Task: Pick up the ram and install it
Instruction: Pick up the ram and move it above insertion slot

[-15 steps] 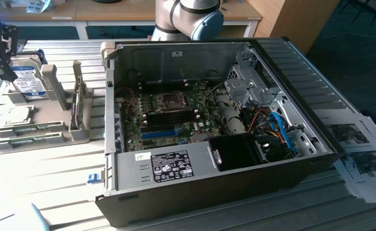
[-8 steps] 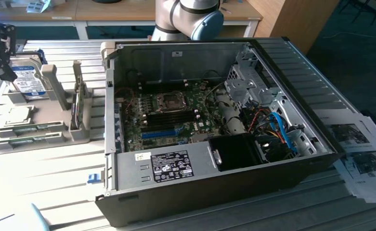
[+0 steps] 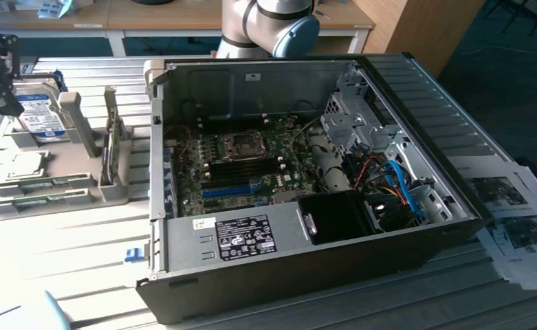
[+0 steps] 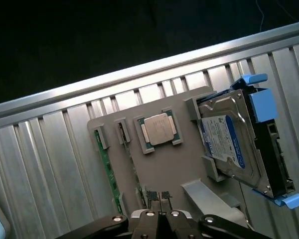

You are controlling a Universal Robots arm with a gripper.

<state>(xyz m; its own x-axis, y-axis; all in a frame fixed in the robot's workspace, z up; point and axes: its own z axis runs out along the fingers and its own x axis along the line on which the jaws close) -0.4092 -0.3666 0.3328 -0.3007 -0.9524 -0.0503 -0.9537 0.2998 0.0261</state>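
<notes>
The ram (image 4: 105,169) lies in the grey tray (image 4: 187,152) with a square chip (image 4: 158,128) and a blue-label hard drive (image 4: 224,144). The gripper (image 4: 158,198) hangs above the tray, fingers pressed together, holding nothing.

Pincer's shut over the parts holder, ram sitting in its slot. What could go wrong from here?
1. The pincer hangs shut above the holder. Lowered like that, it would likely strike the ram instead of straddling it.
2. The ram stands on its thin edge in a narrow slot, so an off-centre grip could tilt or jam it.
3. The case wall stands between the holder and the motherboard. A low carry could knock the stick.
</notes>
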